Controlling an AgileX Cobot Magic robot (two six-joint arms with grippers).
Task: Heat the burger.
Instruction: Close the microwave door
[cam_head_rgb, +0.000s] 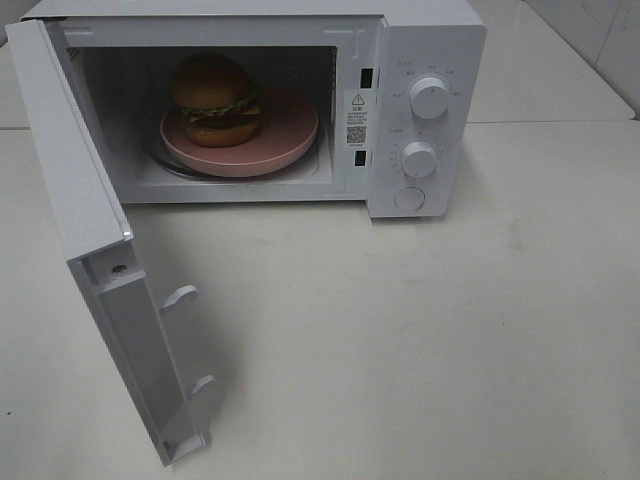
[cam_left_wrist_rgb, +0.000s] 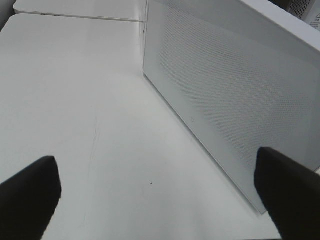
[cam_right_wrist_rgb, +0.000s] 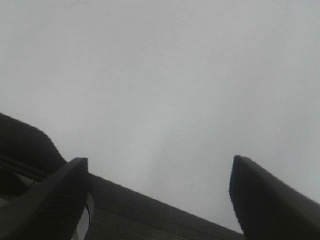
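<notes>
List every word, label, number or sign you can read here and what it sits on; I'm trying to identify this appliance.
No text is clear enough to quote.
On the sticker on the microwave front frame: a warning triangle sign and a QR code; its print is too small to read.
Around the upper dial and lower dial: markings too small to read.
Both wrist views: no text.

1. a matte white table (cam_head_rgb: 420, 340), faintly scuffed, under soft even light.
2. a second white table (cam_head_rgb: 545, 75) sits behind it, a thin seam between them.
3. pale tiles (cam_head_rgb: 612, 35) in the far corner.
</notes>
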